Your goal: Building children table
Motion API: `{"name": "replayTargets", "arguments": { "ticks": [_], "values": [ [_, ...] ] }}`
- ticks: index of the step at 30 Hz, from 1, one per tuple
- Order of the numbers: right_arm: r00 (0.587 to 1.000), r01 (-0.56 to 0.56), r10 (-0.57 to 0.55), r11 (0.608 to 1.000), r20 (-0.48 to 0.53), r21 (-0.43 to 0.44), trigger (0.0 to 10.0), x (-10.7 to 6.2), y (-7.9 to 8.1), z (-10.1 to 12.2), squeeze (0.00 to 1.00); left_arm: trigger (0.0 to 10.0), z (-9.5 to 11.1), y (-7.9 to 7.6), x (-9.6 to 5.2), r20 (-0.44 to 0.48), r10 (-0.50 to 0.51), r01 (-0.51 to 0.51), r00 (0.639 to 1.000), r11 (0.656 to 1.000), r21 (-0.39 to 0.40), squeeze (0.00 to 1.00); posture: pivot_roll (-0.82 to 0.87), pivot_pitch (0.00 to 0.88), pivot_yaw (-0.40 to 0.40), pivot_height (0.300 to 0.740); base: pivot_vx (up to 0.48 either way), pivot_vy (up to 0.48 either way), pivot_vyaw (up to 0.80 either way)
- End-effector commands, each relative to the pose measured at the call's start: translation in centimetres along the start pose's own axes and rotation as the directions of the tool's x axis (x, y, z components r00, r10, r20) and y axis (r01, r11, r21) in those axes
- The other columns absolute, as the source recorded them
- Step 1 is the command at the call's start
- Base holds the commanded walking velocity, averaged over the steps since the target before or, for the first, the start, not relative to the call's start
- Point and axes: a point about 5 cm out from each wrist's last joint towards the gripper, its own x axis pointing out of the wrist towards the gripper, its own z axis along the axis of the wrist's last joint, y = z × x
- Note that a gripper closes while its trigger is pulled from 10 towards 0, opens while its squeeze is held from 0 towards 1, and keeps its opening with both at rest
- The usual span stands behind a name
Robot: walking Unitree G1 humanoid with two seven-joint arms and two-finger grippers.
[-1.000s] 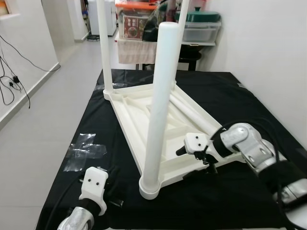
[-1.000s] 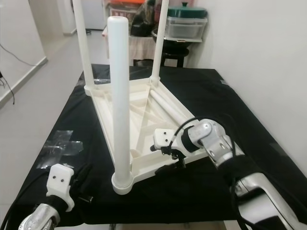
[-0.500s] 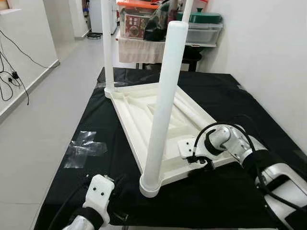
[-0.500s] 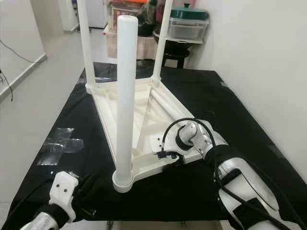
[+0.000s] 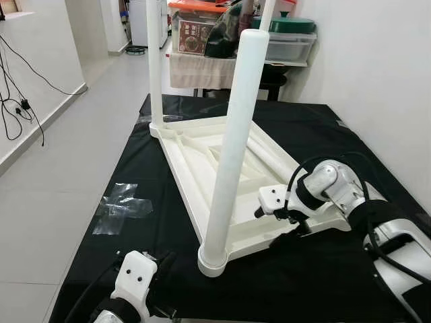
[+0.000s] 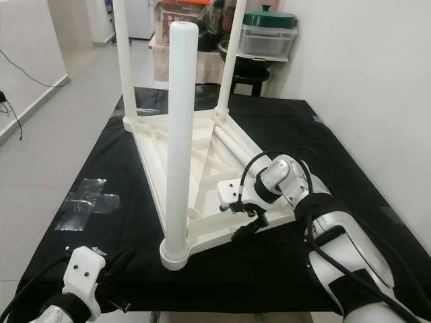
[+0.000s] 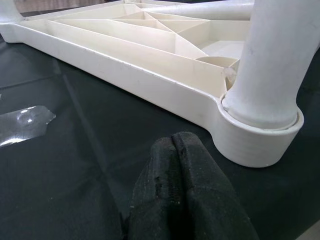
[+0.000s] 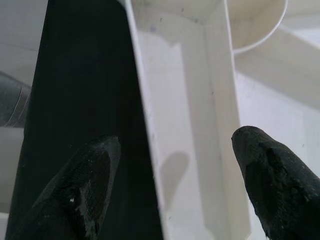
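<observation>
Two far table legs run out past the top edge of both eye views; tips unseen. Loose leg lying in the upturned tabletop: near end hidden behind the right arm. Left arm cut by the bottom edge. Labels on the shelf boxes too small to read.

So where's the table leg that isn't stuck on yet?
The loose leg lies flat inside the upside-down tabletop, along its right rim, just beyond the right hand at the near right corner.
</observation>
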Motion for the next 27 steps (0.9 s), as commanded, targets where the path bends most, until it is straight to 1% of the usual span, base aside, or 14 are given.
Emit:
{"name": "replayTargets", "arguments": {
  "ticks": [1,2,5,8,9,13,14,15,18,21,22,23,25,27],
  "values": [
    [0.998,-0.023,0.023,1.000,-0.054,0.009,10.0,0.2,0.4,-0.8,0.00,10.0,-0.1,-0.1,0.0,-0.014,-0.014,0.014,1.000,1.000,0.014,0.00,0.06,0.000,-0.104,0.740,0.000,0.000,0.00],
    [0.998,-0.023,0.023,1.000,-0.054,0.009,10.0,0.2,0.4,-0.8,0.00,10.0,-0.1,-0.1,0.0,-0.014,-0.014,0.014,1.000,1.000,0.014,0.00,0.06,0.000,-0.104,0.740,0.000,0.000,0.00],
    [0.980,-0.012,0.016,1.000,-0.198,0.022,10.0,1.3,0.9,-2.4,0.00,10.0,0.0,-0.3,0.2,-0.013,-0.030,0.030,0.999,0.999,0.026,0.00,0.06,0.000,-0.103,0.740,0.000,0.000,0.00],
    [0.974,0.010,-0.006,1.000,-0.224,0.017,10.0,1.8,0.8,-2.5,0.00,10.0,-0.1,-0.4,0.1,-0.018,-0.048,0.049,0.999,0.999,0.020,0.00,0.06,0.000,-0.102,0.740,0.000,0.000,0.00],
    [0.975,0.017,-0.017,1.000,-0.219,0.000,2.8,2.5,0.8,-2.1,0.00,10.0,-0.1,-0.8,-0.1,-0.024,-0.076,0.076,0.997,0.997,0.001,0.00,0.06,0.000,-0.102,0.740,0.000,0.000,0.00],
    [0.978,0.015,-0.016,1.000,-0.209,-0.009,2.8,2.8,0.8,-1.9,0.00,10.0,-0.1,-0.9,-0.1,-0.025,-0.088,0.088,0.996,0.996,-0.007,0.00,0.06,0.000,-0.102,0.740,0.000,0.000,0.00],
    [0.978,0.005,-0.011,1.000,-0.206,-0.027,0.0,3.4,0.9,-1.6,0.00,10.0,0.0,-1.1,-0.3,-0.024,-0.110,0.110,0.994,0.994,-0.017,0.00,0.06,0.000,-0.104,0.740,0.000,0.000,0.00],
    [0.978,0.005,-0.011,1.000,-0.206,-0.027,0.0,3.4,0.9,-1.6,0.00,10.0,0.0,-1.1,-0.3,-0.024,-0.110,0.110,0.994,0.994,-0.017,0.00,0.06,0.000,-0.104,0.740,0.000,0.000,0.00],
    [0.984,-0.006,-0.004,0.999,-0.181,-0.050,0.0,4.6,1.2,-1.1,0.00,10.0,0.0,-1.3,-0.5,-0.021,-0.138,0.137,0.990,0.990,-0.028,0.00,0.06,0.000,-0.104,0.740,0.000,0.000,0.00],
    [0.984,-0.006,-0.004,0.999,-0.181,-0.050,0.0,4.6,1.2,-1.1,0.00,10.0,0.0,-1.3,-0.5,-0.021,-0.138,0.137,0.990,0.990,-0.028,0.00,0.06,0.000,-0.104,0.740,0.000,0.000,0.00],
    [0.990,0.000,-0.009,0.998,-0.143,-0.063,0.0,5.1,1.1,-0.5,0.00,10.0,0.1,-1.4,-0.4,-0.021,-0.148,0.148,0.989,0.989,-0.022,0.00,0.07,0.000,-0.103,0.740,0.000,0.000,0.00],
    [0.990,0.000,-0.009,0.998,-0.143,-0.063,0.0,5.1,1.1,-0.5,0.00,10.0,0.1,-1.4,-0.4,-0.021,-0.148,0.148,0.989,0.989,-0.022,0.00,0.07,0.000,-0.103,0.740,0.000,0.000,0.00],
    [1.000,0.025,-0.026,0.993,-0.010,-0.116,0.0,6.2,0.6,2.0,0.00,10.0,0.1,-1.3,-0.1,-0.026,-0.149,0.149,0.989,0.989,0.011,0.00,0.06,0.000,-0.101,0.740,0.000,0.000,0.00],
    [1.000,0.025,-0.026,0.993,-0.010,-0.116,0.0,6.2,0.6,2.0,0.00,10.0,0.1,-1.3,-0.1,-0.026,-0.149,0.149,0.989,0.989,0.011,0.00,0.06,0.000,-0.101,0.740,0.000,0.000,0.00]
  ]
}}
